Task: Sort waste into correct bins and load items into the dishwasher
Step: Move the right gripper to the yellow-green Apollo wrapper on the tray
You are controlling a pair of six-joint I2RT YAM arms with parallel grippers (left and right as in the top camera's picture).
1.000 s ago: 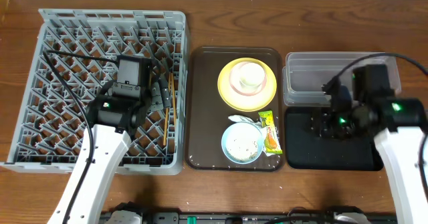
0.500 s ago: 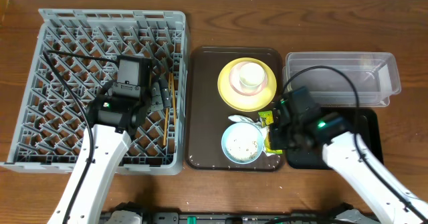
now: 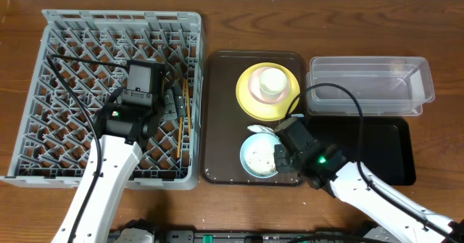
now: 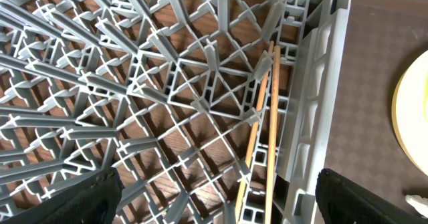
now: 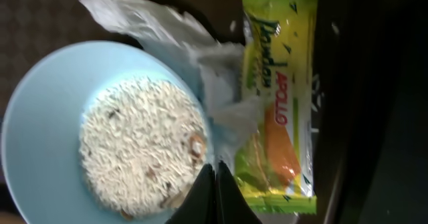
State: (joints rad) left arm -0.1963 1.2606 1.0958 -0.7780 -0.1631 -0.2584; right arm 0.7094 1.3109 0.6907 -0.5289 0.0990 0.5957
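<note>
The grey dish rack [image 3: 72, 54] fills the left side, and two wooden chopsticks [image 3: 181, 123] lie in it by its right wall; they also show in the left wrist view [image 4: 257, 130]. My left gripper [image 4: 227, 207] is open and empty just above them. On the brown tray, a pale cup [image 3: 272, 82] sits on the yellow plate [image 3: 246, 98]. The light blue bowl [image 5: 40, 137] holds rice crumbs [image 5: 140, 144]. A white napkin [image 5: 160, 27] and the green-and-orange wrapper [image 5: 277, 97] lie beside it. My right gripper [image 5: 214, 167] is shut, over the bowl's rim next to the wrapper.
The brown serving tray [image 3: 217, 127] sits between the rack and the bins. The clear tub [image 3: 370, 87] stands at the back right, with the black tray [image 3: 384, 149] in front of it. My right arm [image 3: 348, 178] crosses the black tray's left end.
My right arm has swung left from over the black tray to the bowl and wrapper on the brown tray. The left arm has not moved.
</note>
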